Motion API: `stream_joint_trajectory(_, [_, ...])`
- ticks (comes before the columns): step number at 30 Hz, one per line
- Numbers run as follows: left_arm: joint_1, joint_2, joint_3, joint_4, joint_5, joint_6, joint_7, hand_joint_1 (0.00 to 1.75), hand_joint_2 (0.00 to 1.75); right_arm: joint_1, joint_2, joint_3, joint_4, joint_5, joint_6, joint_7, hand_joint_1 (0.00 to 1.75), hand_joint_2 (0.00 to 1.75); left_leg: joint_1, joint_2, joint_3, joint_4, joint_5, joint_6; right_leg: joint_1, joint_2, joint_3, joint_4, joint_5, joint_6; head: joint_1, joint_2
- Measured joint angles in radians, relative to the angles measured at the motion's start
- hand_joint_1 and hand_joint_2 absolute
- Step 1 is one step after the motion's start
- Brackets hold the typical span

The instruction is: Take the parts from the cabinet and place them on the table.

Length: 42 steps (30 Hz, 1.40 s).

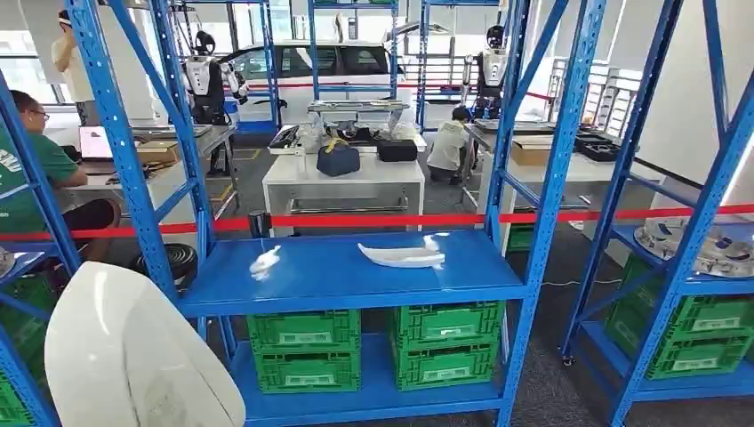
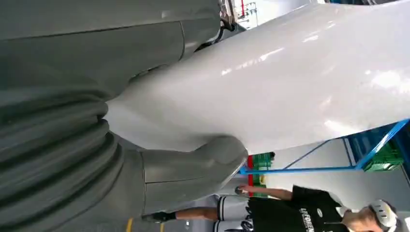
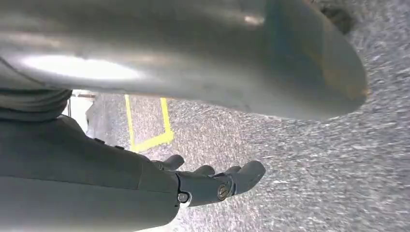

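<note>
Here, at the far left of the head view, we see a person in a green shirt [image 1: 31,169] seated at a desk beyond the blue shelving [image 1: 124,151]. Low in the left corner rises the large white part [image 1: 124,356], a smooth curved shell that covers much of that corner. In the left wrist view, we find our left hand [image 2: 159,145] gripping this white part [image 2: 290,82]: the thick grey thumb [image 2: 203,162] presses against one face of the shell, and grey cover lies against the other face. Beyond the shell in that view stands a person in a black shirt [image 2: 300,215].

Moving toward the middle, the blue shelf board [image 1: 356,271] carries a second, slimmer white part [image 1: 402,255], lying flat near the board's far edge. Under the board sit green crates [image 1: 307,351] side by side on the lower level. A red barrier tape [image 1: 373,220] runs across behind the shelving, and past it stands a white table [image 1: 342,182] bearing a dark bag [image 1: 338,160].

To the right, a neighbouring rack holds round silvery parts [image 1: 702,245] above more green crates.

Our right hand [image 3: 193,181] hangs above grey floor [image 3: 314,169] marked with yellow lines [image 3: 145,130]; its fingers [image 3: 244,176] are loosely curled, apart, and hold nothing.
</note>
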Motion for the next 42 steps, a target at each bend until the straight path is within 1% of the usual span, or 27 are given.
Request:
stream_joint_trajectory(1, [-0.003, 0.001, 0.001, 0.000, 0.000, 0.000, 0.000, 1.75, 1.75, -0.001, 0.000, 0.000, 0.000, 0.000, 0.000, 0.000, 0.00, 0.00, -0.003, 0.000, -0.008, 0.007, 0.005, -0.007, 0.006, 0.003, 0.033, -0.063, -0.026, -0.006, 0.000, 0.000])
stream_joint_trajectory(5, [-0.009, 0.003, 0.002, 0.001, 0.001, 0.001, 0.001, 1.75, 1.75, 0.000, 0.001, -0.001, 0.000, 0.000, 0.002, 0.003, 0.00, 0.00, 0.000, -0.001, -0.016, 0.001, 0.032, -0.031, 0.002, -0.002, -0.001, -0.056, 0.005, -0.034, 0.000, 0.000])
stream_joint_trajectory(7, [-0.007, 0.006, 0.004, 0.000, 0.004, 0.002, -0.002, 1.75, 1.75, -0.001, 0.000, -0.001, 0.000, 0.000, 0.003, 0.000, 0.00, 0.00, 0.003, -0.004, -0.046, 0.071, -0.073, -0.043, 0.003, -0.007, -0.026, -0.056, 0.027, -0.050, -0.003, 0.000])
stream_joint_trajectory(9, [-0.003, 0.008, 0.007, 0.000, 0.006, 0.002, -0.003, 1.75, 1.75, 0.000, 0.000, -0.002, 0.000, 0.003, 0.003, 0.001, 0.00, 0.00, 0.005, -0.004, -0.074, 0.214, -0.178, -0.051, 0.005, -0.008, -0.055, -0.055, 0.051, -0.051, -0.004, 0.000])
stream_joint_trajectory(10, [0.005, 0.009, 0.009, -0.001, 0.006, 0.002, -0.003, 1.75, 1.75, 0.001, 0.000, -0.001, 0.000, 0.003, 0.003, 0.001, 0.00, 0.00, 0.005, -0.004, -0.080, 0.275, -0.193, -0.052, 0.007, -0.008, -0.072, -0.054, 0.063, -0.051, -0.005, 0.000])
stream_joint_trajectory(11, [0.014, 0.009, 0.011, -0.002, 0.003, 0.004, -0.005, 1.75, 1.75, 0.001, 0.000, -0.002, 0.000, 0.004, 0.003, 0.001, 0.00, 0.00, 0.005, -0.004, -0.072, 0.300, -0.176, -0.051, 0.008, -0.008, -0.084, -0.053, 0.075, -0.050, -0.005, 0.000])
stream_joint_trajectory(12, [0.023, 0.009, 0.014, -0.005, -0.002, 0.006, -0.008, 1.75, 1.75, 0.001, 0.000, -0.002, 0.000, 0.008, 0.003, 0.001, 0.00, 0.00, 0.005, -0.004, -0.045, 0.287, -0.140, -0.048, 0.009, -0.008, -0.102, -0.052, 0.088, -0.049, -0.005, 0.000])
stream_joint_trajectory(14, [0.032, 0.008, 0.016, -0.019, -0.004, 0.010, -0.011, 1.75, 1.75, 0.002, 0.000, -0.002, 0.000, 0.015, 0.006, 0.004, 0.00, 0.00, 0.002, -0.005, 0.062, 0.153, -0.080, -0.033, 0.013, -0.008, -0.133, -0.049, 0.112, -0.046, -0.005, 0.000])
stream_joint_trajectory(16, [0.037, 0.008, 0.021, -0.037, -0.008, 0.011, -0.009, 1.75, 1.75, 0.001, 0.002, -0.001, 0.000, 0.021, 0.010, 0.004, 0.00, 0.00, -0.009, -0.005, 0.190, -0.028, -0.134, -0.014, 0.016, -0.009, -0.144, -0.047, 0.129, -0.037, -0.004, 0.000])
stream_joint_trajectory(17, [0.041, 0.008, 0.027, -0.043, -0.009, 0.011, -0.010, 1.75, 1.75, 0.001, 0.002, -0.001, 0.000, 0.021, 0.011, 0.004, 0.00, 0.00, -0.011, -0.006, 0.196, -0.046, -0.140, -0.016, 0.011, -0.011, -0.143, -0.052, 0.140, -0.031, -0.004, 0.000])
stream_joint_trajectory(19, [0.047, 0.008, 0.034, -0.045, -0.014, 0.011, -0.009, 1.75, 1.75, 0.002, 0.002, -0.001, 0.000, 0.021, 0.013, 0.004, 0.00, 0.00, -0.018, -0.006, 0.178, -0.050, -0.126, -0.006, 0.006, -0.012, -0.143, -0.061, 0.159, -0.021, -0.004, 0.000])
stream_joint_trajectory(20, [0.052, 0.007, 0.035, -0.046, -0.015, 0.012, -0.009, 1.75, 1.75, 0.005, 0.002, -0.001, 0.000, 0.021, 0.013, 0.004, 0.00, 0.00, -0.010, -0.004, 0.168, -0.063, -0.110, 0.004, 0.014, -0.010, -0.147, -0.063, 0.167, -0.012, -0.005, 0.000])
stream_joint_trajectory(21, [0.054, 0.005, 0.037, -0.048, -0.015, 0.012, -0.008, 1.75, 1.75, 0.004, 0.000, -0.001, 0.000, 0.021, 0.012, 0.004, 0.00, 0.00, -0.005, 0.003, 0.163, -0.064, -0.097, 0.009, 0.009, -0.005, -0.158, -0.050, 0.138, -0.008, -0.006, 0.000])
stream_joint_trajectory(22, [0.055, 0.005, 0.039, -0.050, -0.015, 0.013, -0.007, 1.75, 1.75, 0.004, 0.002, -0.001, 0.000, 0.021, 0.012, 0.003, 0.00, 0.00, -0.002, 0.001, 0.150, -0.066, -0.085, 0.019, 0.008, -0.002, -0.172, -0.008, 0.072, -0.004, -0.001, 0.000])
stream_joint_trajectory(24, [0.063, 0.004, 0.044, -0.056, -0.016, 0.013, -0.012, 1.75, 1.75, 0.004, 0.002, -0.001, 0.000, 0.025, 0.013, -0.003, 0.00, 0.00, -0.001, 0.002, 0.122, -0.064, -0.061, 0.018, 0.003, -0.001, -0.207, 0.140, -0.052, 0.006, 0.000, 0.000])
stream_joint_trajectory(25, [0.067, 0.004, 0.048, -0.056, -0.017, 0.013, -0.013, 1.75, 1.75, 0.004, 0.000, -0.001, 0.000, 0.029, 0.013, -0.003, 0.00, 0.00, -0.001, 0.002, 0.105, -0.060, -0.048, 0.017, 0.002, -0.001, -0.218, 0.212, -0.075, 0.010, 0.001, 0.000])
stream_joint_trajectory(27, [0.076, 0.004, 0.056, -0.056, -0.018, 0.013, -0.013, 1.75, 1.75, 0.004, -0.001, -0.001, 0.000, 0.032, 0.013, -0.003, 0.00, 0.00, 0.002, 0.003, 0.071, -0.049, -0.030, 0.011, 0.000, -0.001, -0.199, 0.252, -0.027, 0.014, 0.001, 0.000])
stream_joint_trajectory(29, [0.081, 0.004, 0.064, -0.056, -0.021, 0.011, -0.024, 1.75, 1.75, 0.004, -0.001, -0.001, 0.000, 0.033, 0.012, -0.003, 0.00, 0.00, 0.009, 0.004, 0.038, -0.030, -0.018, 0.001, -0.005, -0.001, -0.098, 0.131, 0.039, 0.021, 0.001, 0.000])
stream_joint_trajectory(30, [0.081, 0.004, 0.068, -0.058, -0.022, 0.010, -0.029, 1.75, 1.75, 0.003, -0.001, -0.001, 0.000, 0.033, 0.012, -0.003, 0.00, 0.00, 0.009, 0.003, 0.024, -0.016, -0.015, -0.005, -0.011, -0.001, -0.030, 0.036, 0.036, 0.026, 0.001, 0.000])
stream_joint_trajectory(31, [0.081, 0.004, 0.073, -0.063, -0.022, 0.010, -0.032, 1.75, 1.75, 0.001, 0.002, -0.001, 0.000, 0.032, 0.012, 0.000, 0.00, 0.00, 0.007, 0.003, 0.007, -0.002, -0.013, -0.011, -0.005, 0.003, 0.013, -0.040, -0.006, 0.025, 0.003, 0.000])
stream_joint_trajectory(32, [0.079, 0.004, 0.075, -0.064, -0.023, 0.010, -0.031, 1.75, 1.75, 0.001, 0.002, -0.001, 0.000, 0.031, 0.011, 0.004, 0.00, 0.00, 0.005, 0.002, 0.003, 0.003, -0.007, -0.019, -0.003, 0.007, 0.016, -0.056, -0.021, 0.000, 0.002, 0.000])
stream_joint_trajectory(34, [0.072, 0.003, 0.077, -0.063, -0.020, 0.010, -0.021, 1.75, 1.75, 0.001, 0.003, -0.001, 0.000, 0.020, 0.011, 0.006, 0.00, 0.00, 0.006, 0.002, 0.002, -0.001, 0.010, -0.032, 0.000, 0.007, 0.005, -0.048, -0.014, -0.010, 0.002, 0.000])
stream_joint_trajectory(35, [0.067, 0.003, 0.079, -0.062, -0.017, 0.010, -0.016, 1.75, 1.75, 0.002, 0.005, -0.002, 0.000, 0.011, 0.010, 0.005, 0.00, 0.00, 0.008, 0.001, 0.000, -0.001, 0.017, -0.039, -0.001, 0.005, -0.003, -0.050, -0.005, -0.024, 0.002, 0.000])
stream_joint_trajectory(36, [0.062, 0.003, 0.080, -0.060, -0.013, 0.009, -0.012, 1.75, 1.75, 0.000, 0.009, -0.002, 0.000, 0.006, 0.008, 0.002, 0.00, 0.00, 0.011, -0.001, -0.006, 0.008, -0.006, -0.045, -0.004, 0.000, -0.012, -0.051, 0.004, -0.037, 0.001, 0.000])
stream_joint_trajectory(37, [0.053, 0.003, 0.081, -0.058, -0.013, 0.008, -0.006, 1.75, 1.75, 0.000, 0.009, -0.003, 0.000, 0.000, 0.006, 0.001, 0.00, 0.00, 0.011, -0.001, -0.022, 0.043, -0.060, -0.049, -0.004, -0.001, -0.022, -0.051, 0.013, -0.045, 0.000, 0.000])
stream_joint_trajectory(40, [0.032, 0.003, 0.081, -0.050, -0.012, 0.005, -0.002, 1.75, 1.75, -0.001, 0.011, -0.008, 0.000, -0.004, 0.002, 0.000, 0.00, 0.00, 0.011, -0.003, -0.069, 0.258, -0.201, -0.056, 0.002, -0.002, -0.058, -0.049, 0.045, -0.052, 0.000, 0.000])
stream_joint_trajectory(42, [0.023, 0.001, 0.081, -0.042, -0.019, 0.005, 0.003, 1.75, 1.75, 0.000, 0.015, -0.010, 0.000, -0.006, 0.002, 0.000, 0.00, 0.00, 0.010, -0.003, -0.054, 0.304, -0.175, -0.051, 0.008, -0.002, -0.087, -0.045, 0.067, -0.052, 0.000, 0.000])
